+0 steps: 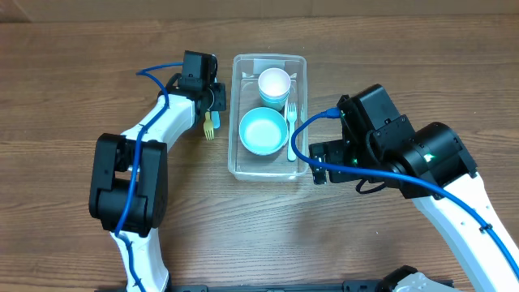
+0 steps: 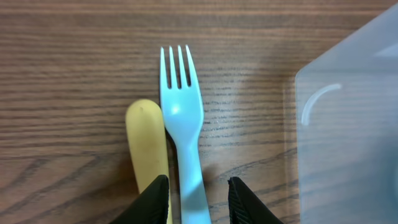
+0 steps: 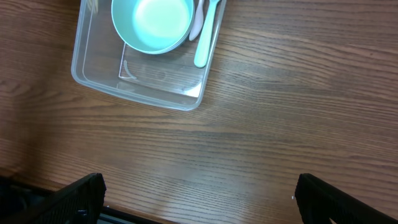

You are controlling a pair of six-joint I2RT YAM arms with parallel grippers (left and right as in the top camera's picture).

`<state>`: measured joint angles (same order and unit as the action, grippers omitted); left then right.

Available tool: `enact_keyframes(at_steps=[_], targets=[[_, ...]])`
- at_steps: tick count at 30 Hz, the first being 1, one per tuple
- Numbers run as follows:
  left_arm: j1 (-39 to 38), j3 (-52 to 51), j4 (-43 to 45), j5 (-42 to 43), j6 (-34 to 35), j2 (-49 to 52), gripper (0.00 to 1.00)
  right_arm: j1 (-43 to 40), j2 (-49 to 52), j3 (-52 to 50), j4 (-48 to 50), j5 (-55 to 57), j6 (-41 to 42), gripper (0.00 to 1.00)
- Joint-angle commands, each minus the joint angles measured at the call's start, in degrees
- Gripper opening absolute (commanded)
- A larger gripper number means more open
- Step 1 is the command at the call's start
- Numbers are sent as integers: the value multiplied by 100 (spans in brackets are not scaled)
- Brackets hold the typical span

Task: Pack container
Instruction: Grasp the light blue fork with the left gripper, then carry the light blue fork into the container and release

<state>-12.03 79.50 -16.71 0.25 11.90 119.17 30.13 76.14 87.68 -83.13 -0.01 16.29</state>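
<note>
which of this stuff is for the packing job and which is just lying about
For the job: container, blue bowl, white cup, mint fork, blue fork, yellow utensil.
Lying about: nothing seen, only the wooden table.

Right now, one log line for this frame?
left gripper straddling blue fork, grip unclear | right gripper open, empty | container holds light-blue bowl

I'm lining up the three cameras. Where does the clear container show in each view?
Overhead: the container sits top centre.
Left wrist: its frosted corner fills the right edge.
Right wrist: upper left, cut off by the top edge.
Shared landmark: the light-blue bowl inside it, seen in overhead and right wrist only.
</note>
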Motion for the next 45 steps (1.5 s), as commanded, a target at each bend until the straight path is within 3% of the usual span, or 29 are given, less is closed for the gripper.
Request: enact_keyframes(at_steps=[1, 10, 14, 19, 29, 35, 39, 42, 45], targets=[[-76, 96, 28, 109, 59, 208, 32, 9, -59, -9, 28, 11, -24, 100], [-76, 94, 66, 129, 59, 557, 30, 9, -59, -9, 28, 11, -24, 100], [-76, 94, 70, 125, 57, 577, 12, 9, -59, -9, 28, 11, -24, 100], [-76, 105, 68, 127, 59, 575, 4, 9, -59, -9, 28, 11, -24, 100], [-76, 1425, -1001, 107, 33, 315, 4, 7, -59, -9, 28, 11, -24, 100], [-76, 1502, -1198, 105, 13, 249, 4, 9, -59, -9, 28, 11, -24, 100], [-116, 1650, -1357, -131, 17, -608, 4, 9, -59, -9, 28, 9, -24, 100], [-411, 1650, -1631, -341, 37, -1279, 4, 9, -59, -9, 28, 11, -24, 100], [-1198, 1650, -1873, -313, 177, -1510, 4, 9, -59, -9, 31, 11, -24, 100]])
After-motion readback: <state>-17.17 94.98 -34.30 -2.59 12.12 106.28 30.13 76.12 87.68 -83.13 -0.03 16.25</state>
